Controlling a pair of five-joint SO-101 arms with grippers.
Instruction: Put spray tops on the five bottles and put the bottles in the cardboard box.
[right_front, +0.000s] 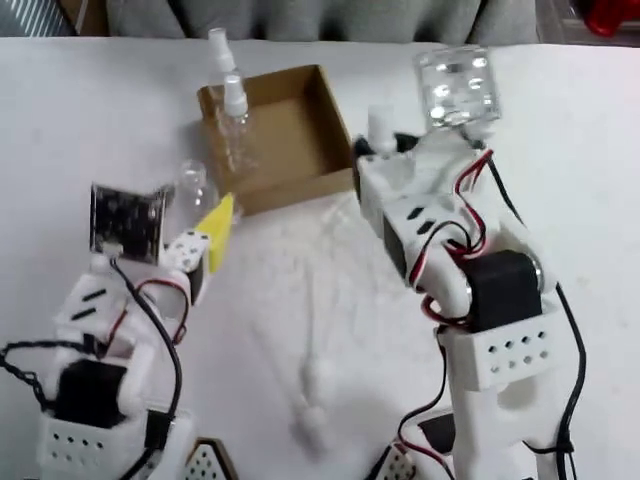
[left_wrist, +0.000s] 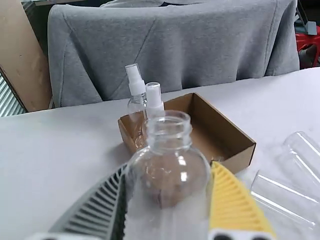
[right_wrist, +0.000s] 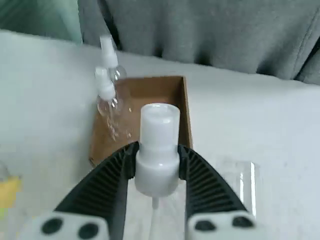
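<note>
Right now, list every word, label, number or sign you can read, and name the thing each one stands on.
None can be read. The clear uncapped bottle, the two capped bottles, the white spray top and the cardboard box all show plain surfaces, with no print or label.

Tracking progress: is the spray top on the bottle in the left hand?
Off. The bottle in the left hand has a bare, open neck; the right hand holds a spray top apart.

Makeshift home or office workspace: white table (right_front: 90, 110), grey cloth (left_wrist: 175, 45) draped behind.
</note>
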